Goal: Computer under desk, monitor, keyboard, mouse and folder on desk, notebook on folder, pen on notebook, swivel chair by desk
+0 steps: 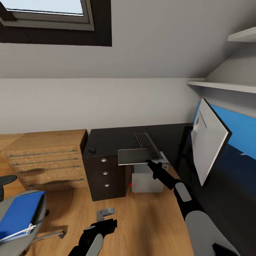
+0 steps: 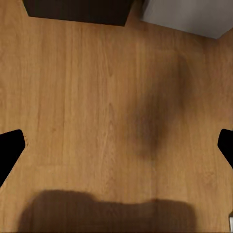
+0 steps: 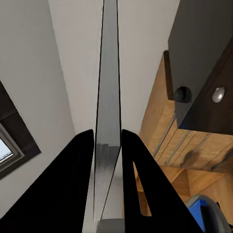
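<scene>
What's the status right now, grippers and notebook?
Right gripper shut on the grey notebook, held over the desk edge beside the keyboard. Left gripper open, low over the floor. Folder on the swivel chair.

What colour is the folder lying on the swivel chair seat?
Bright blue, with white paper edges showing. The folder is seen best in the head view, on the grey swivel chair.

The robot's right arm is built of light grey rounded shells joined by glossy black segments, narrowing to a slim black wrist. The left arm shows a grey shell under a black wrist, with a bare grey metal bracket at about one o'clock from it. The right gripper's fingers are flat matte black blades.
</scene>
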